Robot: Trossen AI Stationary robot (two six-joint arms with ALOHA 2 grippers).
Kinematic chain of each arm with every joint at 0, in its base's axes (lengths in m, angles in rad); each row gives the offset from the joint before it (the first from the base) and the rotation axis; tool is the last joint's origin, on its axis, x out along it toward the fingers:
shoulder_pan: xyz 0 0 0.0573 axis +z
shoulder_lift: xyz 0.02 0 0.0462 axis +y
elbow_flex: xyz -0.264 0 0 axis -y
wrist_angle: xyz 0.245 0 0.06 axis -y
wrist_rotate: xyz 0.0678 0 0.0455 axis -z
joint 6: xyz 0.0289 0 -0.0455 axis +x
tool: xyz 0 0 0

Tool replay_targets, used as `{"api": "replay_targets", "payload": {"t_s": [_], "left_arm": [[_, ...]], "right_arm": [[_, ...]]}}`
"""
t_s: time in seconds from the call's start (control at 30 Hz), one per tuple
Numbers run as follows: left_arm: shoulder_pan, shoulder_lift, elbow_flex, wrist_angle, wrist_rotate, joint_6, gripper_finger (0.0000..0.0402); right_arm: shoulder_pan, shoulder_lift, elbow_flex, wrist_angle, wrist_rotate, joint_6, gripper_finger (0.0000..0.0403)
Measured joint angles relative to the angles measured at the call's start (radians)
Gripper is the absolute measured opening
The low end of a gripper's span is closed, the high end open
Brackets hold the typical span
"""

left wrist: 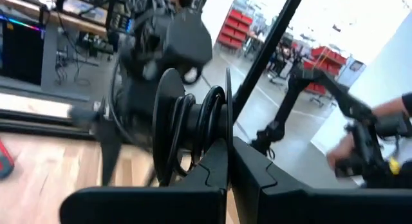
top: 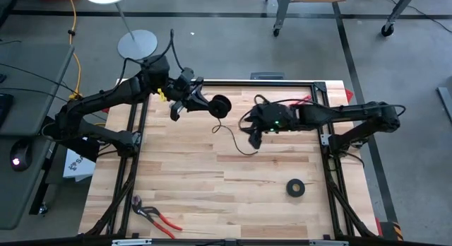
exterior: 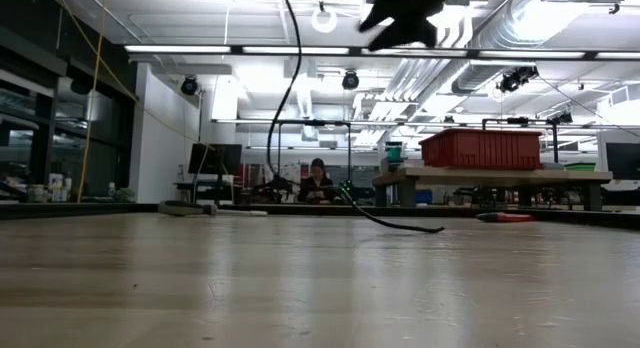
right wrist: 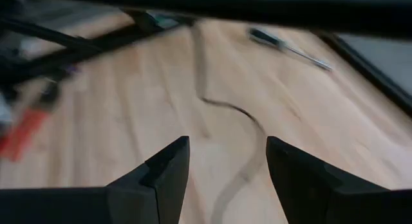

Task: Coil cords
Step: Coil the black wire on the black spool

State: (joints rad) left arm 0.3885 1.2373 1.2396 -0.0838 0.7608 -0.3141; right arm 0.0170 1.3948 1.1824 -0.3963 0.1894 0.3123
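high view: left gripper (top: 200,99) clamped on rim of cord (top: 220,104) spool above table (top: 183,182); loose tail curving toward right gripper (top: 254,138), fingers apart; tape roll (top: 296,188) and pliers (top: 154,216) lying well apart.
low view: cord tail (exterior: 395,224) trailing onto wood.
left wrist view: rim of cord spool (left wrist: 193,124) pinched between shut fingers (left wrist: 212,179).
right wrist view: open fingers (right wrist: 164,169) above tail (right wrist: 248,130).

A workshop or lab hall: exposed ceiling ducts (exterior: 480,58), strip lights, workbenches bearing a red plastic crate (exterior: 482,149), grey concrete floor (top: 212,48).
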Motion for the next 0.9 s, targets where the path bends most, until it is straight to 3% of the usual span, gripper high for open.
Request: {"api": "replay_targets", "payload": {"t_s": [0.3,0.47,0.63,0.9], "left_arm": [[-0.004,0.0,0.0,0.139,-0.014,-0.084,0.0],[-0.004,-0.011,0.0,0.166,-0.015,-0.095,0.0],[-0.004,-0.013,0.0,0.169,-0.024,-0.086,0.0],[-0.004,-0.013,0.0,0.247,-0.035,-0.099,0.0]], "right_arm": [[-0.021,0.157,0.0,0.359,-0.043,-0.051,0.0197],[-0.043,0.165,0.0,0.388,0.018,-0.059,0.0197],[-0.067,0.166,0.0,0.453,-0.101,-0.021,0.0197],[-0.065,0.205,0.0,0.5,-0.05,-0.025,0.0197]]}}
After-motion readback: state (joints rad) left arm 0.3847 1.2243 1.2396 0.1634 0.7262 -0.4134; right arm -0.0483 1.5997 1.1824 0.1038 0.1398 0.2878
